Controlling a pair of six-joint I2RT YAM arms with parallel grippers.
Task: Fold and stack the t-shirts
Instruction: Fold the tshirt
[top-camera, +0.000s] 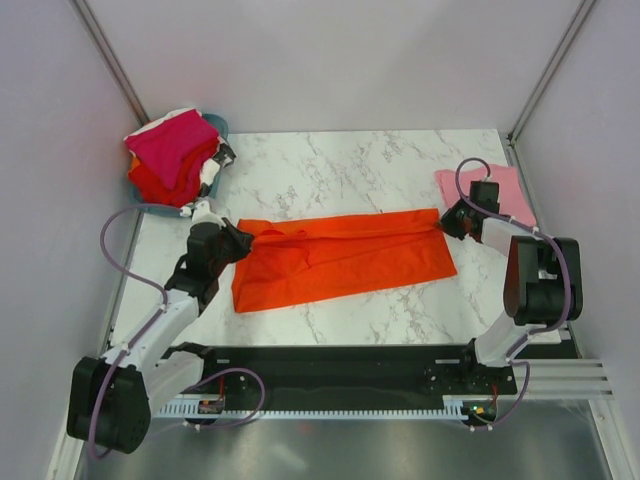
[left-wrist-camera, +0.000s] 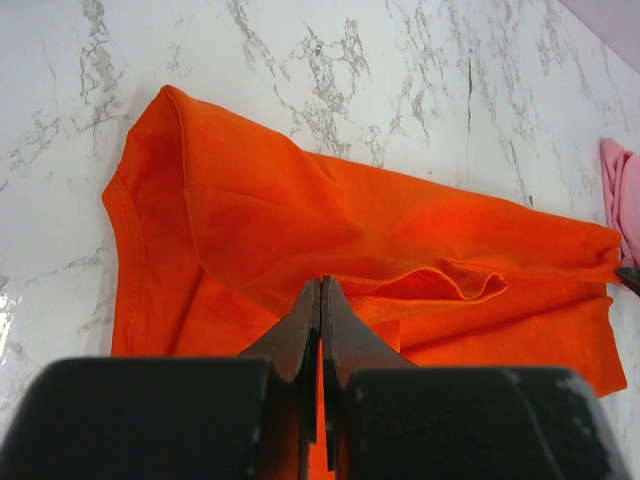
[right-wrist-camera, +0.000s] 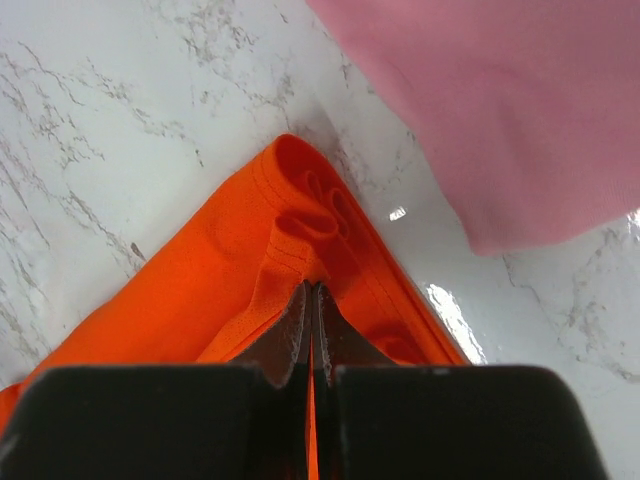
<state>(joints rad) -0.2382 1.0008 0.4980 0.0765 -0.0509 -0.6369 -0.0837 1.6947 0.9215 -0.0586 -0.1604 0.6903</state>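
Note:
A bright orange-red t-shirt (top-camera: 340, 258) lies folded into a long strip across the middle of the marble table. My left gripper (top-camera: 243, 240) is shut on its left end; the left wrist view shows the jaws (left-wrist-camera: 321, 285) pinching a fold of the orange-red t-shirt (left-wrist-camera: 260, 210). My right gripper (top-camera: 449, 219) is shut on its right top corner; the right wrist view shows the jaws (right-wrist-camera: 311, 290) clamped on the bunched hem of the orange-red t-shirt (right-wrist-camera: 190, 290). A light pink t-shirt (top-camera: 500, 190) lies folded at the far right, also in the right wrist view (right-wrist-camera: 500, 110).
A teal basket (top-camera: 218, 125) at the far left corner holds a pile of magenta, red and white shirts (top-camera: 172, 152). Grey walls close the table on three sides. A black rail (top-camera: 340, 365) runs along the near edge between the arm bases.

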